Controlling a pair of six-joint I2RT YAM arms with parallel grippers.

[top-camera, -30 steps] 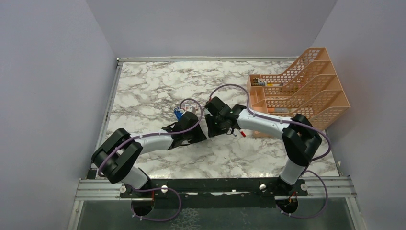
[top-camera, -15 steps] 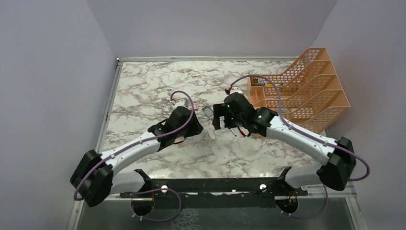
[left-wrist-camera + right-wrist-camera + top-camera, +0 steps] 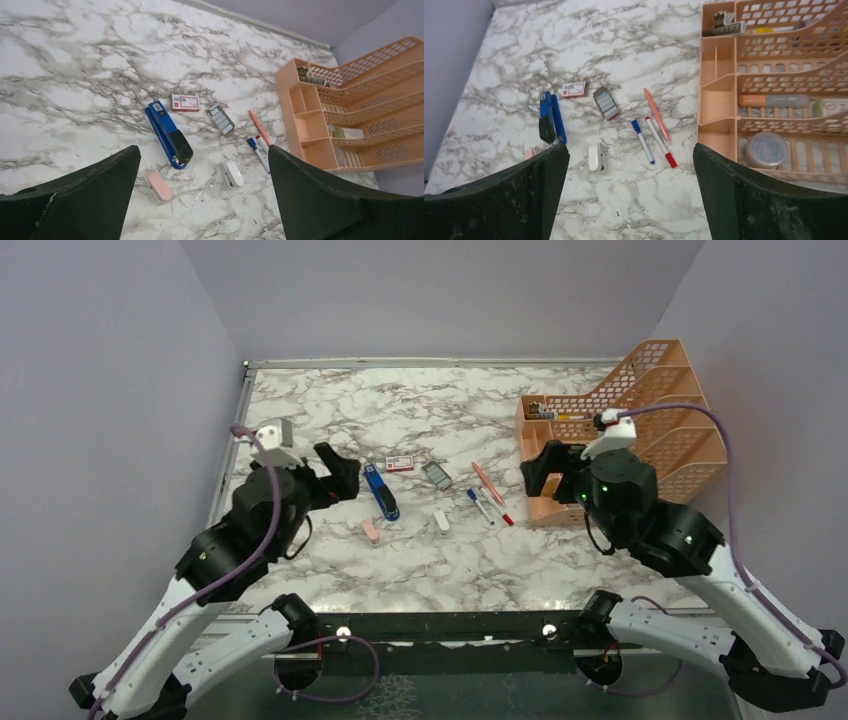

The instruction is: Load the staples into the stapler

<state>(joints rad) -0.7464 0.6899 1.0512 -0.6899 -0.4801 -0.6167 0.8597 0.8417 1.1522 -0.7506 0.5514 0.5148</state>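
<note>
From above, the left gripper [image 3: 343, 476] and the right gripper [image 3: 543, 476] are held high over the marble table [image 3: 320, 410]. Both sets of jaws are spread wide and empty, probably to survey the layout. The slim bright-blue stapler [image 3: 381, 491] lies flat just ahead of the left jaws.

In the left wrist view, it sits between the fingers, nearer the left one. Just beyond it is the red-and-white printed sleeve [image 3: 185, 102]. The grey tray of staple strips [image 3: 221, 119] lies apart from it, exposed for picking.

In the right wrist view, these cluster toward the left finger, and the orange mesh organiser [image 3: 700, 90] is by the right finger. I cannot tell whether the stapler's channel is open.
</note>
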